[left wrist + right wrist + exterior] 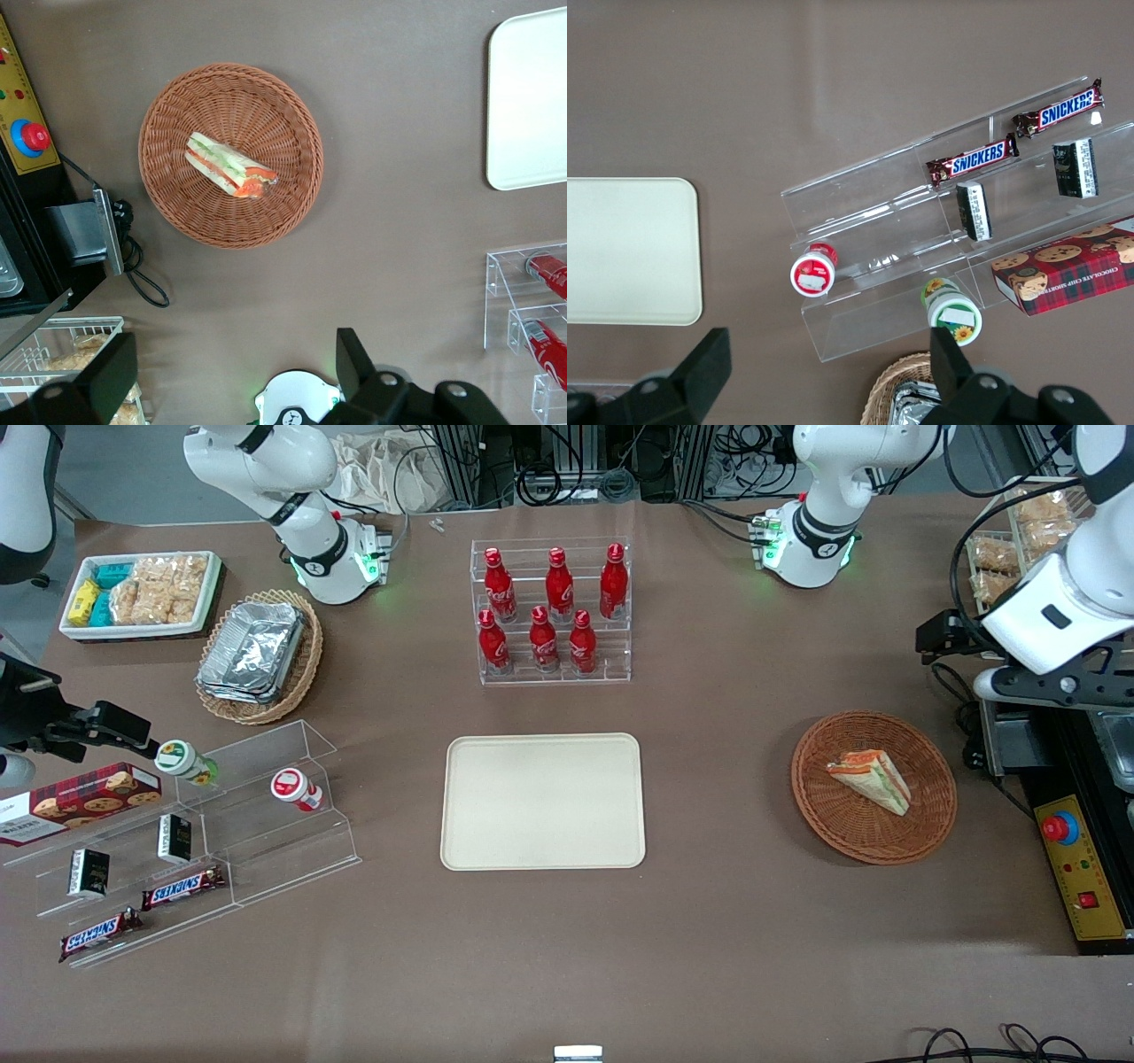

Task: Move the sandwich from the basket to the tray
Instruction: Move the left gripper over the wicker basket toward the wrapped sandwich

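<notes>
The sandwich [873, 779] [230, 166], a wrapped white wedge with green and orange-red filling, lies in the round reddish-brown wicker basket [819, 797] [266, 106] toward the working arm's end of the table. The cream tray [542, 802] [532, 97] lies flat at the table's middle with nothing on it. My gripper [974, 642] [232, 372] hangs high above the table, farther from the front camera than the basket and apart from it. Its black fingers [354, 367] stand wide open with nothing between them.
A clear rack of red bottles [554, 615] stands farther back than the tray. A control box with a red button [1076, 868] and a wire basket of bagged snacks [1019, 540] flank the wicker basket. Clear snack shelves [177, 841] and a foil-container basket [257, 655] sit toward the parked arm's end.
</notes>
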